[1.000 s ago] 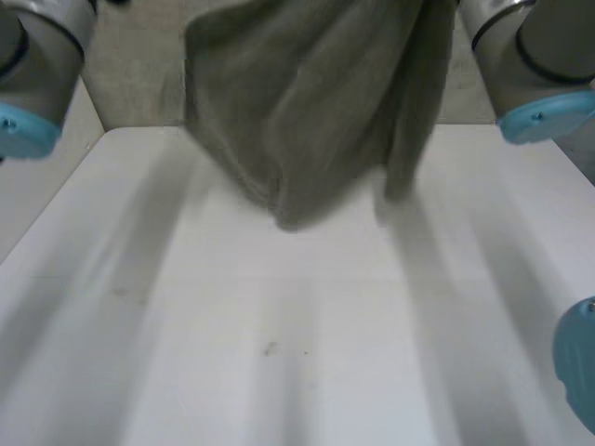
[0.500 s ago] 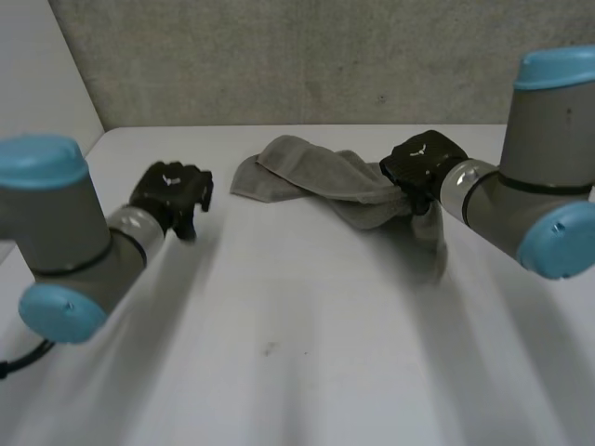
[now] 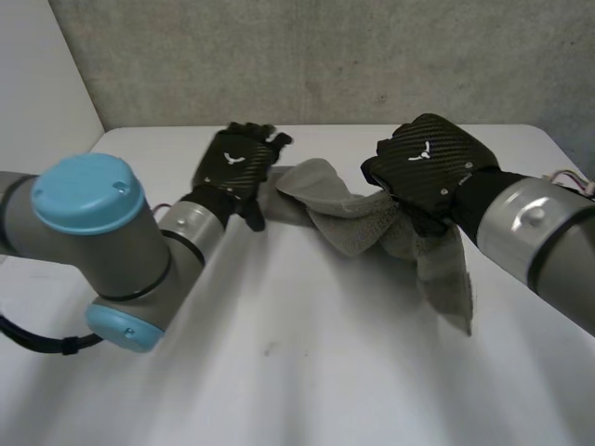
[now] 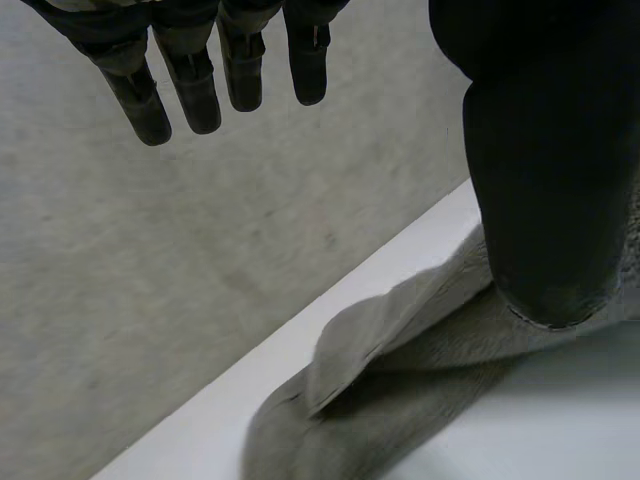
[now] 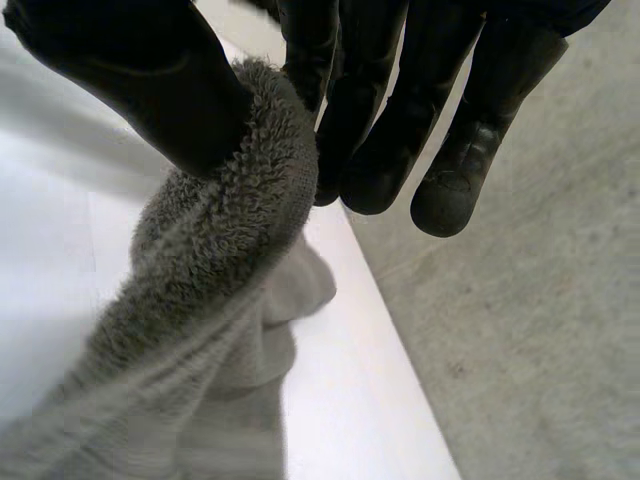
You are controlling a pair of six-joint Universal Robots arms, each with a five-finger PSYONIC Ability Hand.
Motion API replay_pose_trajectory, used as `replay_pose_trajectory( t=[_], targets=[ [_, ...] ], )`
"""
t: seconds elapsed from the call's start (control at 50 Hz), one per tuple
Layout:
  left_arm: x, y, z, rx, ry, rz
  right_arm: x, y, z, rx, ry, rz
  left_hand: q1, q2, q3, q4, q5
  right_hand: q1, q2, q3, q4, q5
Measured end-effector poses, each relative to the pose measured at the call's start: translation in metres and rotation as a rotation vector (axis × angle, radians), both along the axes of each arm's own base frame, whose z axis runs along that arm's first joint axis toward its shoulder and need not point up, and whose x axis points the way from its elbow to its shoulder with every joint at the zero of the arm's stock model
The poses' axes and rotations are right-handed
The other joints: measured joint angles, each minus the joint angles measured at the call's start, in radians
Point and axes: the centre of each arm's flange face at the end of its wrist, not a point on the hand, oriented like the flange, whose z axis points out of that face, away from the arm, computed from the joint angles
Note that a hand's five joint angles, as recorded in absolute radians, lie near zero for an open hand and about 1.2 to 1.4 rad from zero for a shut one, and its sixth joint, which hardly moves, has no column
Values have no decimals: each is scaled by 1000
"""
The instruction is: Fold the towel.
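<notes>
Lying in a bunched rope across the far side of the white worktop [image 3: 307, 362], the grey towel [image 3: 339, 221] is reaching from one hand to the other. The right hand [image 3: 429, 167] is sitting over its right end, and a flap is trailing from under that hand towards the near edge. The left hand [image 3: 234, 167] is still moving beside the towel's left end.

Half a second ago the left hand was well apart from the cloth, out to the left; it is now right beside it. The right hand is keeping its hold, and the towel is lying a little more drawn out than before. A second ago the cloth was hanging high in front of the head camera.

The head view is giving just the backs of both hands. The right wrist view is making the grip plain: the thumb [image 5: 140, 70] and the fingers [image 5: 370, 120] are pinching a thick fold of the pile between them. The left wrist view is showing straight, spread fingers [image 4: 190, 80] clear of the cloth, holding nothing, while the thumb [image 4: 545, 180] is hovering in front of the towel's rolled end.
</notes>
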Motion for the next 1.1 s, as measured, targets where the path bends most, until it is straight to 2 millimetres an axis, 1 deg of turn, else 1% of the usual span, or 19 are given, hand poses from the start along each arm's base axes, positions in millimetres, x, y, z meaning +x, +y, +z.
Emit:
replay_pose_trajectory(
  t=[0.06,0.14,0.26,0.34,0.56,0.66,0.76,0.84,0.86,0.88,0.9,0.94,0.98,1.06,1.1],
  targets=[
    [-8,5,-6,28,17,-41,-4,11,7,-21,-8,7,0,4,3,2,1,0,0,0,0,0],
    [-18,10,-20,97,43,-93,-11,26,21,-66,-30,13,0,8,7,6,2,0,0,0,0,0],
    [-26,15,-40,184,64,-152,-18,41,37,-115,-56,15,22,25,25,24,22,0,0,0,0,0],
    [-30,15,-46,210,76,-179,-22,48,42,-133,-65,15,74,80,79,79,77,0,0,0,0,0],
    [-36,9,-42,259,157,-202,-31,68,46,-156,-78,23,168,172,172,171,168,0,0,0,0,0],
    [-40,12,-42,271,166,-234,-32,73,48,-167,-84,28,203,208,208,205,201,0,0,0,0,0],
    [-44,17,-45,281,161,-276,-33,77,51,-179,-88,32,310,314,314,314,309,0,0,0,0,0],
    [-47,20,-48,285,157,-301,-34,78,52,-187,-86,34,412,416,415,412,406,0,0,0,0,0],
    [-48,19,-48,284,157,-305,-34,78,52,-190,-84,34,498,504,504,504,481,0,0,0,0,0],
    [-49,19,-49,284,157,-306,-34,79,52,-190,-83,34,540,545,544,544,537,0,0,0,0,0],
    [-49,19,-49,281,157,-307,-34,79,52,-192,-82,34,651,643,643,643,636,0,0,0,0,0],
    [-51,18,-49,277,158,-306,-34,79,52,-192,-79,34,733,738,727,728,721,0,0,0,0,0],
    [-52,15,-47,266,162,-300,-34,78,51,-193,-76,34,868,876,875,875,867,0,0,0,0,0],
    [-51,6,-43,240,169,-264,-34,77,50,-192,-73,33,944,963,960,960,948,0,0,0,0,0],
    [-47,-3,-39,216,173,-217,-34,76,49,-190,-71,29,957,980,979,979,965,0,0,0,0,0]
  ],
)
